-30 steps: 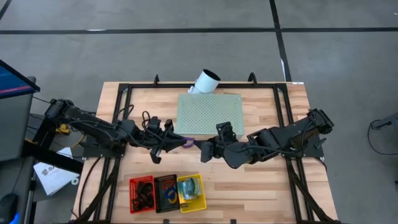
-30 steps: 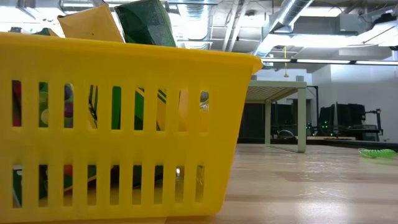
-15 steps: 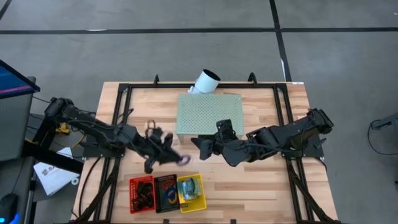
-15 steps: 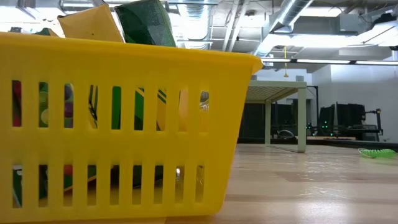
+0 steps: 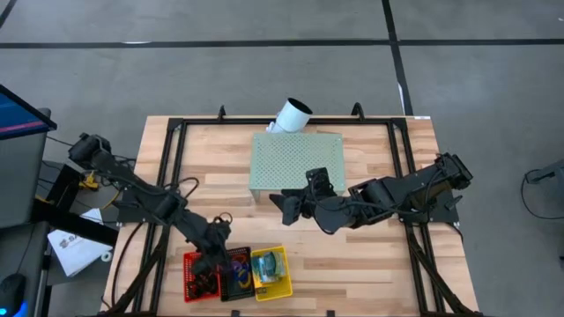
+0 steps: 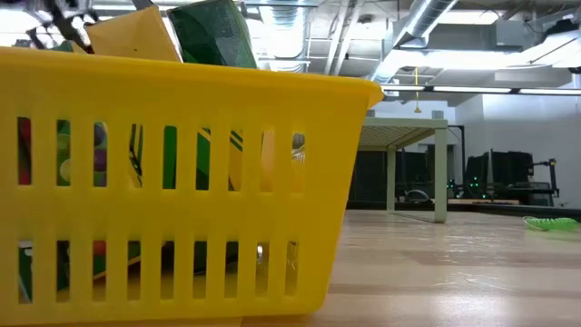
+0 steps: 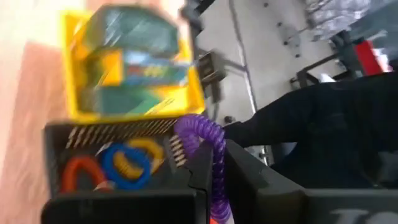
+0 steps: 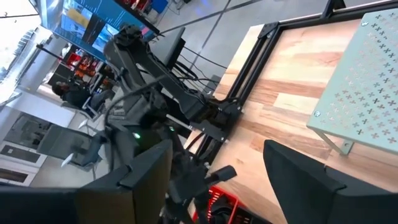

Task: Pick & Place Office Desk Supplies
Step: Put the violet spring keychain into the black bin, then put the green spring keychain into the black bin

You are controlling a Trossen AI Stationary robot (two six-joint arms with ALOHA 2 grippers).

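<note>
Purple loop sits pinched between the fingers of the left gripper, which hangs over the black bin at the table's near edge. That bin already holds orange, blue and yellow loops. Beside it, the yellow basket holds crayon boxes whose print is too blurred to read, and the red bin on the other side holds dark clips. Farther in, the right gripper hovers with fingers spread and empty, just off the corner of the pale green perforated stand. A white tube leans at the far edge. The table is pale wood planks on grey floor; the room beyond shows ceiling ducts.
</note>
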